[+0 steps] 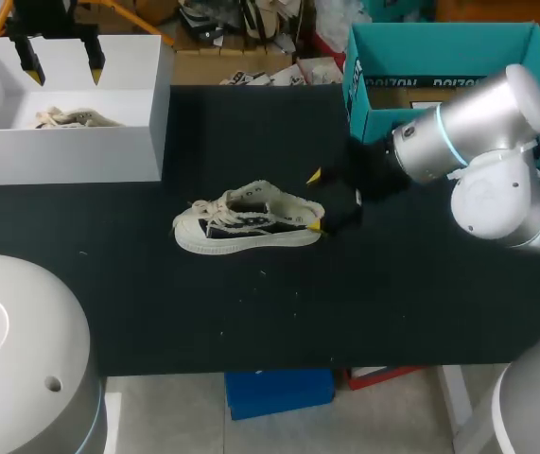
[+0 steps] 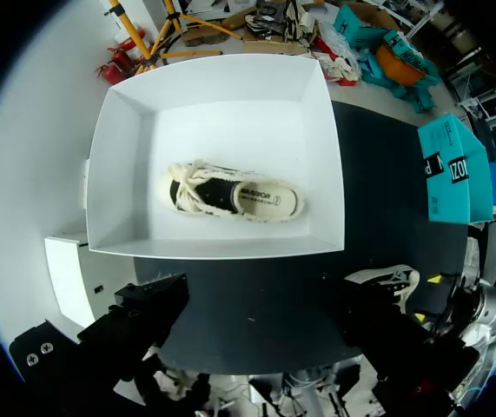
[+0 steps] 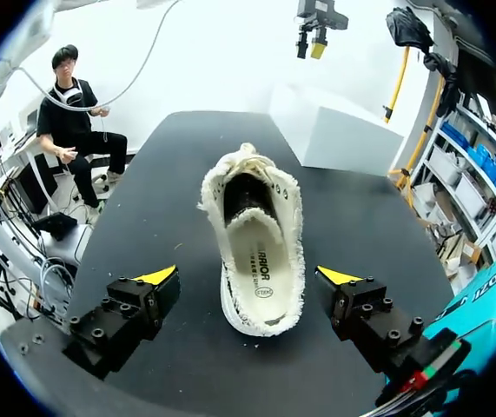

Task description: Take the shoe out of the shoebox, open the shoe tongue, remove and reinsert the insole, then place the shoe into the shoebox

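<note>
- Shoe (image 1: 249, 222) is out of the white shoebox (image 1: 61, 151). The box sits below my left gripper (image 1: 61, 62); L fingers spread wide, holding nothing.
- 2nd shoe (image 2: 234, 195) lies in that box, straight ahead of L fingers.
- Mid table (image 1: 392, 303): shoe stands on its sole, heel end between the fingers of my right gripper (image 3: 248, 276). R fingers are apart, a gap each side, no grip.
- Insole (image 3: 261, 261) looks seated inside. Tongue (image 3: 248, 158) seems pushed fwd, not sure.
- My read: take-out done. Can't tell if the insole swap is done. Re-boxing not yet done.
- Print: stamp on insole, wording on 2nd shoe's insole and on teal box (image 1: 440, 57) beyond R fingers. Not reading it out.
</note>
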`<state>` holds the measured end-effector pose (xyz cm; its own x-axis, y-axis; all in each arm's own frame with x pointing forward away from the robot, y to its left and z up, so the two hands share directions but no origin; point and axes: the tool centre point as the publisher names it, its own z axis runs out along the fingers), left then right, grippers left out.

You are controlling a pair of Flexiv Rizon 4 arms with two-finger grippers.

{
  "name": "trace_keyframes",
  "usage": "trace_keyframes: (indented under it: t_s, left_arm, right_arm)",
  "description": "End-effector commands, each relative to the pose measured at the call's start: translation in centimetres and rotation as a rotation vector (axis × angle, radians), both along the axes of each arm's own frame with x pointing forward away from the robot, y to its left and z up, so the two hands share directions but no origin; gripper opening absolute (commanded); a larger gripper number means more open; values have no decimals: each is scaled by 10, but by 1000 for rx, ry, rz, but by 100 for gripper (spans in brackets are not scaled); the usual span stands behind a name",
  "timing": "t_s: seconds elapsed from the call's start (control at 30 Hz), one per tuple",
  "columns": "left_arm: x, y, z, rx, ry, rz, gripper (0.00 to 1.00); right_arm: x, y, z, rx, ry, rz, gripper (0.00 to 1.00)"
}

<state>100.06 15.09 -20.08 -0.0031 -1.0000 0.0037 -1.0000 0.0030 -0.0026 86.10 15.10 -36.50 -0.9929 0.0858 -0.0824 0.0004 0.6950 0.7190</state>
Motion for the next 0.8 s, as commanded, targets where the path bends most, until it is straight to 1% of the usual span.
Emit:
trace_keyframes:
  t_s: [0.03, 0.4, 0.57, 0.8]
  left_arm:
    - [0, 0, 0, 2, 2, 2, 100]
    - [0, 0, 0, 2, 2, 2, 100]
    - [0, 0, 0, 2, 2, 2, 100]
    - [0, 0, 0, 2, 2, 2, 100]
  right_arm:
    - [5, 6, -13, 42, 0, 6, 100]
    - [18, 7, -24, 37, 24, 28, 100]
    - [20, 6, -33, 39, 40, 25, 100]
    - [18, 9, -48, 53, 62, 14, 100]
